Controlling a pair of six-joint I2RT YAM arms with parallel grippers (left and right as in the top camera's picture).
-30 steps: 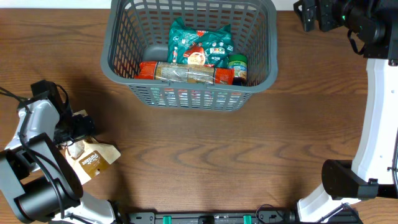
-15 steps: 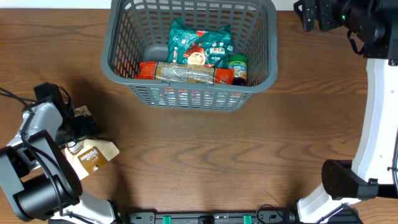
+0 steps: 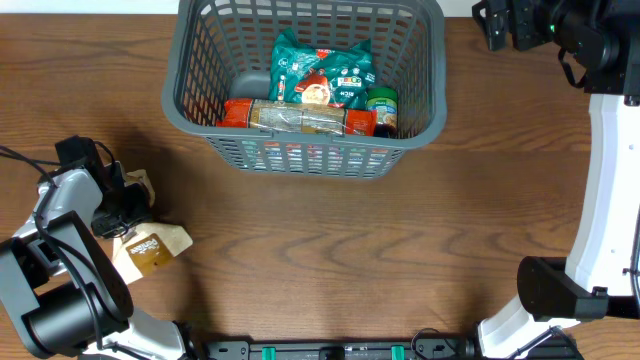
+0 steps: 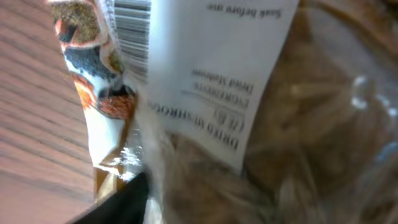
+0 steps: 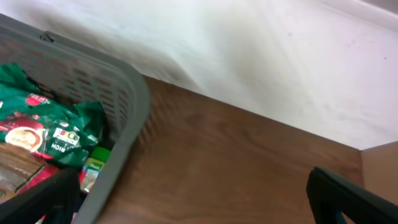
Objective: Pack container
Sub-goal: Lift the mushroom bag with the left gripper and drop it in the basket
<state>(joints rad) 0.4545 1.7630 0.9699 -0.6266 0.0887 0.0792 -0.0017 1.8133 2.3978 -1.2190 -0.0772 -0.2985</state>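
- What is seen at the left gripper (image 3: 122, 206)?
- A mushroom packet (image 3: 150, 250) is pressed close against it, but whether it is clamped cannot be told. Gripper and packet have been shifted slightly.
- And the container (image 3: 172, 100)?
- It is well apart, at the table's far side. A lift and carry are judged still to be needed.

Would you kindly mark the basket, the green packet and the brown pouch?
basket (image 3: 300, 158): overhead view, front lattice wall.
green packet (image 3: 322, 70): overhead view, middle of its face.
brown pouch (image 3: 152, 252): overhead view, printed brown label.

left arm (image 3: 62, 200): white shells, black joints, cable | right arm (image 3: 610, 180): white, black base
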